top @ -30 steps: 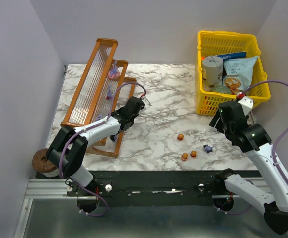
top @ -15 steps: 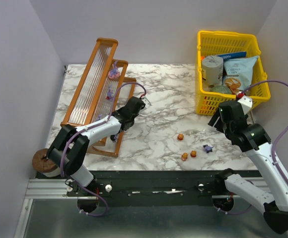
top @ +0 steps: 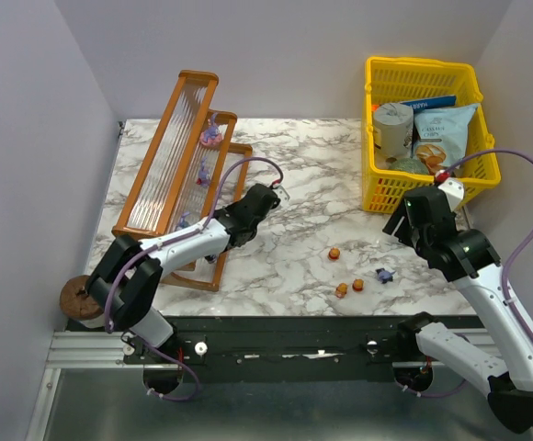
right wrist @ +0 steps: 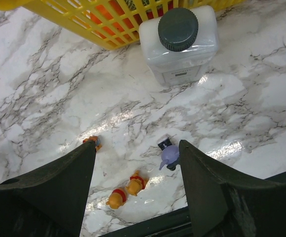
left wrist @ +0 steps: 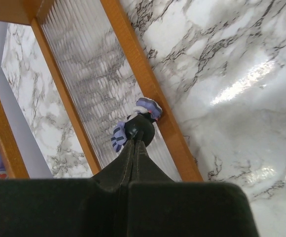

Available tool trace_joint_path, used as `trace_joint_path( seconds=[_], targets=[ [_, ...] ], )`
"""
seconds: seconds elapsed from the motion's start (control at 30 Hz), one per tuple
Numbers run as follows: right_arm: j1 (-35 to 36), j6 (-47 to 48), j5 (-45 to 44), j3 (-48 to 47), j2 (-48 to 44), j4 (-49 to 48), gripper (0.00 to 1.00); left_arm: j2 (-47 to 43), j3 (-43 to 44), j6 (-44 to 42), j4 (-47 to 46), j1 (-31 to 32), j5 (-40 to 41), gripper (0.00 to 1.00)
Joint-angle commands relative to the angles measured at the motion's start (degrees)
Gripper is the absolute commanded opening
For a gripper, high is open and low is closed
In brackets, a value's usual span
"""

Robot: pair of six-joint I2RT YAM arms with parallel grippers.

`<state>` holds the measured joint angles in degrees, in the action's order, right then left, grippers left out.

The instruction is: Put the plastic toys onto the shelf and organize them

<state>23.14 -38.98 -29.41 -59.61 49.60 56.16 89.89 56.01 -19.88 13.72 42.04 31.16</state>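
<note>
Left jaws at the shelf [left wrist: 145, 84]; right jaws over the counter [right wrist: 44, 74].
Left closed, tips at a purple toy [left wrist: 119, 137]; right wide apart, empty.

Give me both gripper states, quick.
Left gripper: shut, tips at a purple toy by the shelf rail; grip unclear.
Right gripper: open, empty.

High rear overview, wrist views close, apparently downward
</note>
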Motion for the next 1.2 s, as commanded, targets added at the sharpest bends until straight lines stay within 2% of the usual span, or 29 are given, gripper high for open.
trace_joint_path(
  seconds=[0.0, 0.13, 0.3, 0.47, 0.63, 0.77, 0.97, 1.17],
  targets=[
    [-0.46, -0.48, 1.37, 0.73, -0.21, -1.32, 0.76, -3.93, 3.05, 0.89, 2.63, 2.78, 1.8, 0.0],
    [-0.46, 0.83, 3.74, 1.08, -0.56, -2.8, 0.76, -5.16, 4.02, 0.72, 4.56, 6.29, 1.28, 0.0],
    [-0.46, 5.93, 16.56, 1.87, 1.28, -6.59, 0.76, -5.25, 3.41, 1.42, 6.68, 13.57, -0.57, 0.0],
    [-0.46, 5.93, 21.84, 2.31, 3.57, -7.99, 0.77, -4.9, 0.86, 7.91, 3.88, 17.81, -6.01, 0.03],
    [-0.37, 5.93, 24.05, 3.28, 5.06, -9.84, 0.77, -4.99, -1.42, 17.75, -2.54, 20.44, -11.11, 0.11],
    [-0.46, 6.28, 25.89, 3.89, 6.9, -11.33, 0.77, -3.76, -3.71, 19.7, -7.2, 23.51, -8.93, 0.16],
    [-0.37, 6.55, 30.97, 4.42, 10.15, -13.71, 0.77, -2.79, -5.29, 21.63, -7.83, 24.75, -7.78, 0.26],
    [0.42, 7.95, 35.91, 5.91, 11.83, -17.05, 0.76, -6.2, -6.09, 27.08, -5.73, 25.11, -7.17, 0.45]
  ],
)
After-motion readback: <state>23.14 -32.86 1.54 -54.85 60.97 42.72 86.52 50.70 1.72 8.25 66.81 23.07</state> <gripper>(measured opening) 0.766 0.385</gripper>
